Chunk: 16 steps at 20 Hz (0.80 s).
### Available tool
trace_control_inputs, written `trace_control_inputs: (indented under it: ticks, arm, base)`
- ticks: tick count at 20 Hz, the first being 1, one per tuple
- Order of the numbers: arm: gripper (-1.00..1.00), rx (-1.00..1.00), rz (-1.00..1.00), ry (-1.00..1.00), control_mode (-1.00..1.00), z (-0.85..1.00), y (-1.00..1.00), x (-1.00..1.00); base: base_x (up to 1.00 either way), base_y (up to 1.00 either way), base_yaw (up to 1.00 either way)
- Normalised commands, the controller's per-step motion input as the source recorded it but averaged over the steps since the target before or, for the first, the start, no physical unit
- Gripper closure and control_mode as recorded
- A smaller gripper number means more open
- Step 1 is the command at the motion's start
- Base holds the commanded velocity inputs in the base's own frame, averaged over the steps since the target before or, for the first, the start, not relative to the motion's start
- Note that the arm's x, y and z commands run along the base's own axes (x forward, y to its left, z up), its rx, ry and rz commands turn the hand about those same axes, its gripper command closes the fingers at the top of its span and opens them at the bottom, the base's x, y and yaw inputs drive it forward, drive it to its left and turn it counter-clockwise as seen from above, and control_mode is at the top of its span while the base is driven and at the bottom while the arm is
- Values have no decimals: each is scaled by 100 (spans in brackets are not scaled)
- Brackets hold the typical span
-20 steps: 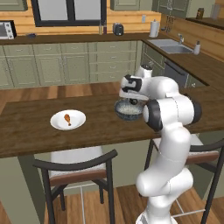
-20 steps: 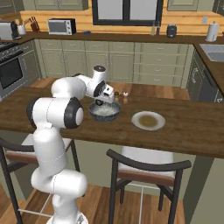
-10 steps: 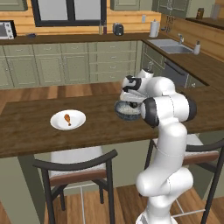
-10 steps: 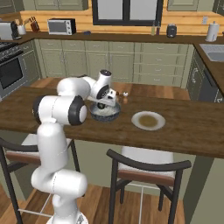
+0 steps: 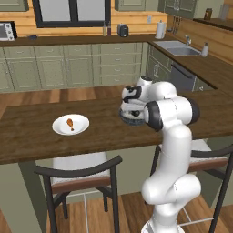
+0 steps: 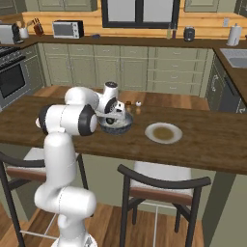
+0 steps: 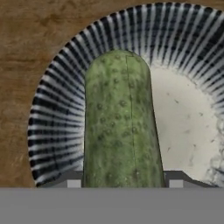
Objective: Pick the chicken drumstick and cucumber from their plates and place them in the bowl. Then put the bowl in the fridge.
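cucumber (image 7: 120,122) between the fingers (image 7: 175,180), over bowl (image 7: 57,113).

bowl (image 7: 61,100) | rim cut off by frame edge | cucumber (image 7: 120,127) | base hidden

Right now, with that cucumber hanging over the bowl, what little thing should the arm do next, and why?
Probably open the gripper and let go. The cucumber is clamped between the fingers directly above the bowl, its pale inside showing beside it, so it should drop in. The chicken drumstick waits on its plate.
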Motion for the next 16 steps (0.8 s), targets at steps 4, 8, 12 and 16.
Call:
trace_control_inputs:
  ticks: [4,8,12,16]
  arm:
    - [100,-11,5,1,-100,-14,0,12]
    - [100,-10,4,0,-100,-6,0,3]
    - [100,-13,5,0,-100,-40,0,12]
    - [-100,-7,5,2,-100,-37,0,11]
  base:
    - [0,0,0]
    - [0,0,0]
    - [0,0,0]
    - [0,0,0]
